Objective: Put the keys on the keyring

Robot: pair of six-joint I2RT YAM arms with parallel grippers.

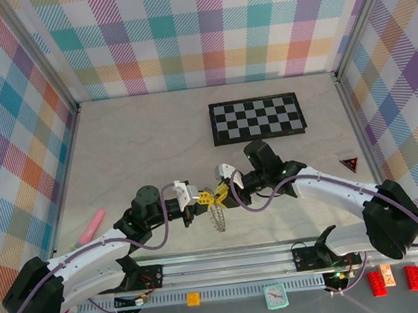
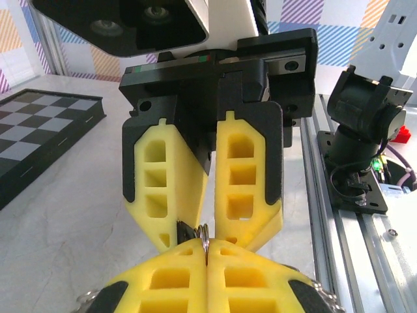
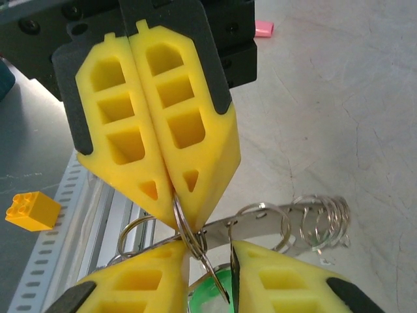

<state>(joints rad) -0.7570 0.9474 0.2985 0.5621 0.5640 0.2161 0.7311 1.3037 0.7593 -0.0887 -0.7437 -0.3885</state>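
My two grippers meet tip to tip over the near middle of the table. The left gripper (image 1: 204, 197) (image 2: 207, 246) is shut on a small silver split ring (image 2: 205, 233) (image 3: 184, 225) that belongs to the keyring. The keyring (image 1: 217, 219) (image 3: 280, 220) is a flat metal band with several small rings, and it hangs below and trails to one side. The right gripper (image 1: 222, 192) (image 3: 210, 264) is part open, with something green beyond its fingers.
A black-and-white checkerboard (image 1: 257, 118) lies behind the grippers. A pink object (image 1: 91, 227) rests at the left and a red triangle (image 1: 349, 163) at the right. Along the near edge runs a metal rail (image 1: 228, 263), with an orange brick (image 1: 192, 299), a small clock (image 1: 274, 295) and red bricks (image 1: 394, 279).
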